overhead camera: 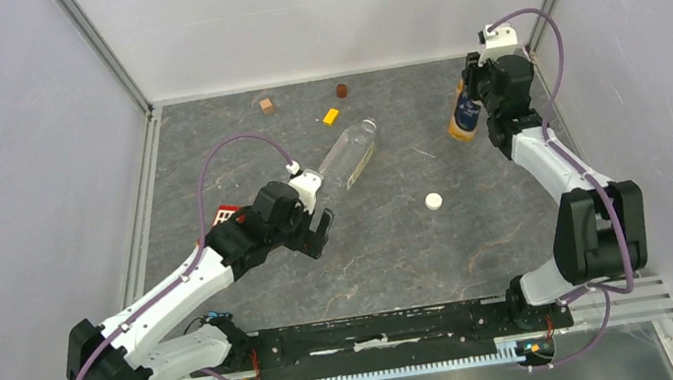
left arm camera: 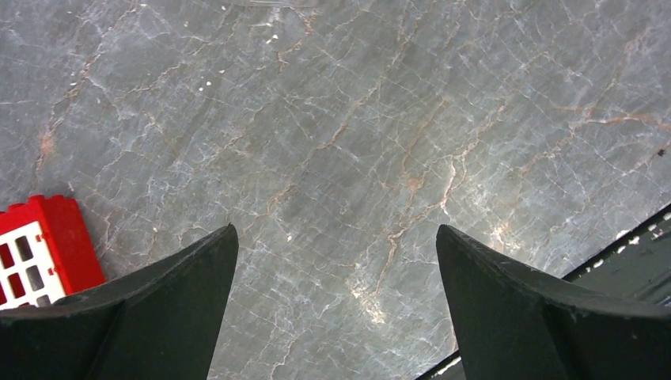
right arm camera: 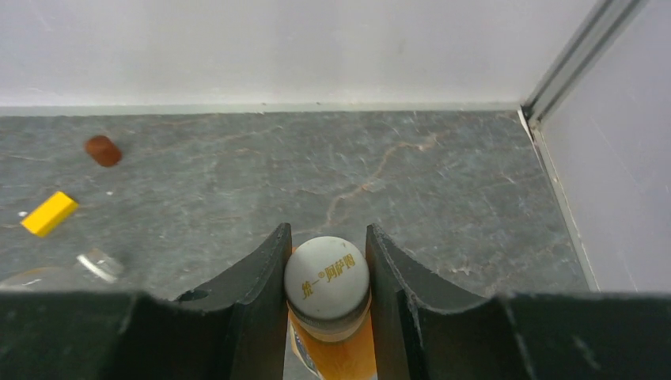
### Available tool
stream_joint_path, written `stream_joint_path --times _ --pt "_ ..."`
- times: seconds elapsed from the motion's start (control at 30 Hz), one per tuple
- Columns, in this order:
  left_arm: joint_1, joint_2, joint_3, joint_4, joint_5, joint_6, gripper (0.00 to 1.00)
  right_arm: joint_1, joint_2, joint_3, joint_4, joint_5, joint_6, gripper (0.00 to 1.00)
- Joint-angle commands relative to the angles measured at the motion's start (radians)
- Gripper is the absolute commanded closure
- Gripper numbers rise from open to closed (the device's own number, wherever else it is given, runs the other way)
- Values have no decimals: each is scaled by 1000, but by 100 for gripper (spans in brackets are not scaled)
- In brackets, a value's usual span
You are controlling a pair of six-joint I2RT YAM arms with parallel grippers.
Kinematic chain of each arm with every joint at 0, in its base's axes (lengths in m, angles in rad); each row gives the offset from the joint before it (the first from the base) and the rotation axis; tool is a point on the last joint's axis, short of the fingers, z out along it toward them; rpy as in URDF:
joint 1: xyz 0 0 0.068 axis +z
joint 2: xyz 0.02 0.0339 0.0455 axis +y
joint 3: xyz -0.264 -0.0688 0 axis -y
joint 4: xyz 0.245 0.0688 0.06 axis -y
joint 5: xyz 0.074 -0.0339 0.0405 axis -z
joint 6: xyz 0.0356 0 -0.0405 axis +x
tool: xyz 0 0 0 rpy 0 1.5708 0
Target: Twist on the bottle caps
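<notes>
The small orange bottle [overhead camera: 461, 125] stands upright at the back right. My right gripper [right arm camera: 327, 228] is shut on the white cap [right arm camera: 327, 273] sitting on the mouth of the orange bottle [right arm camera: 340, 356], one finger on each side. A second white cap [overhead camera: 433, 200] lies loose on the table, right of centre. The larger clear bottle [overhead camera: 347, 154] lies on its side, uncapped, its mouth [right arm camera: 95, 265] pointing to the back right. My left gripper [overhead camera: 317, 235] hovers in front of the clear bottle's base, open wide and empty. In the left wrist view its fingers [left arm camera: 190, 277] frame bare table.
Along the back lie a small brown cube [overhead camera: 267, 105], a dark brown cylinder [overhead camera: 341, 89] and a yellow block [overhead camera: 331, 116]. A red block [overhead camera: 224, 213] sits beside my left wrist. White walls enclose the table, and the right wall stands close to the orange bottle.
</notes>
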Motion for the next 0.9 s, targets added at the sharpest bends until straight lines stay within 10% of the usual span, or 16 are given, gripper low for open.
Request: stream_joint_path --times 0.0,0.67,0.87 --pt "4 -16 11 67 -66 -64 0 -15 41 40 49 -9 -32 100" --pt "4 -30 -14 122 -155 -18 0 -19 -14 -243 340 -126 -79 89" --pt "4 -21 -23 122 -152 -8 0 -19 -22 -258 333 -132 -84 58"
